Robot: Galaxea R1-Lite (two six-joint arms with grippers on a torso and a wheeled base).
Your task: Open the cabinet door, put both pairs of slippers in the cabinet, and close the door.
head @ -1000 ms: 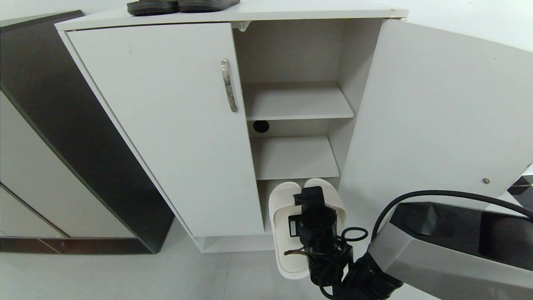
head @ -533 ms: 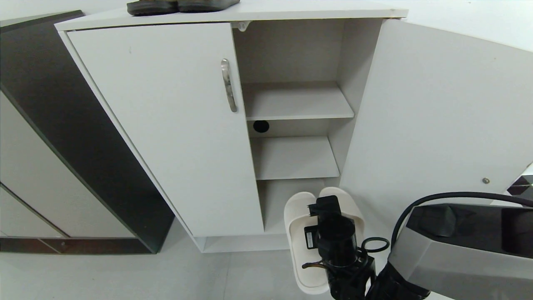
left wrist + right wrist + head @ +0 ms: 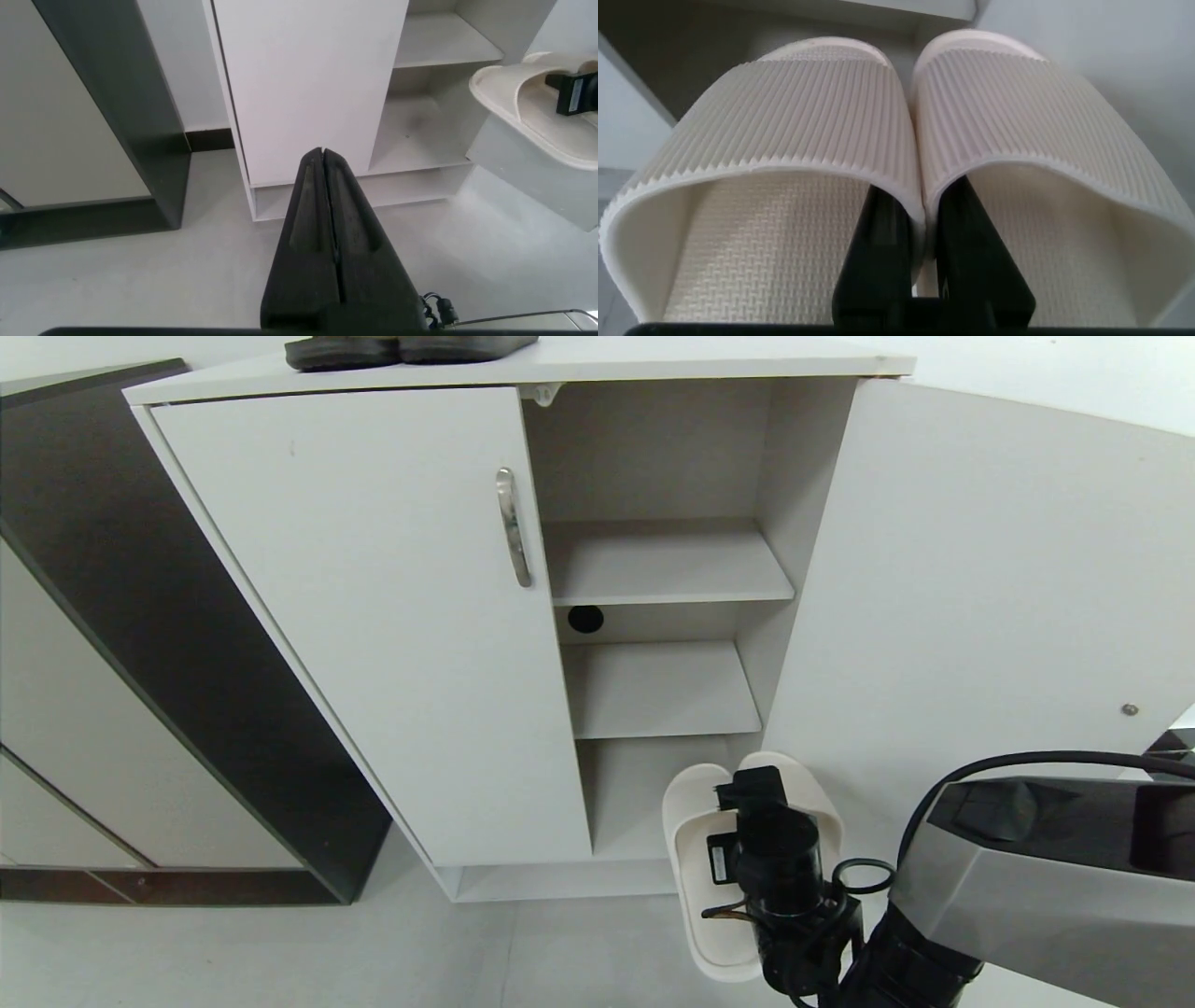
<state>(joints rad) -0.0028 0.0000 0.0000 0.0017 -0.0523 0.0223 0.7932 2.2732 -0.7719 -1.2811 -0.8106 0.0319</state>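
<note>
Currently the right gripper (image 3: 924,245) is pinching the pair of cream slippers (image 3: 695,859) together. Its two fingers (image 3: 878,266) are reaching under the ribbed straps (image 3: 785,121) and clamping the inner walls of both shoes between them. In the head view the pair is hovering at about five o'clock, toes pointing toward twelve o'clock at the bottom compartment (image 3: 635,793) of the white cabinet (image 3: 653,364). The toes seem to be sitting just outside its front edge, though the angle makes that hard to judge. The right door (image 3: 980,569) is standing wide open toward three o'clock, while the left door (image 3: 373,616) with its metal handle (image 3: 512,527) is sitting closed. A pair of dark slippers (image 3: 401,349) is lying on the cabinet top at about eleven o'clock. The left gripper (image 3: 322,163) is hanging low over the floor (image 3: 140,271), facing the closed door, fingers pressed together with nothing between them.
</note>
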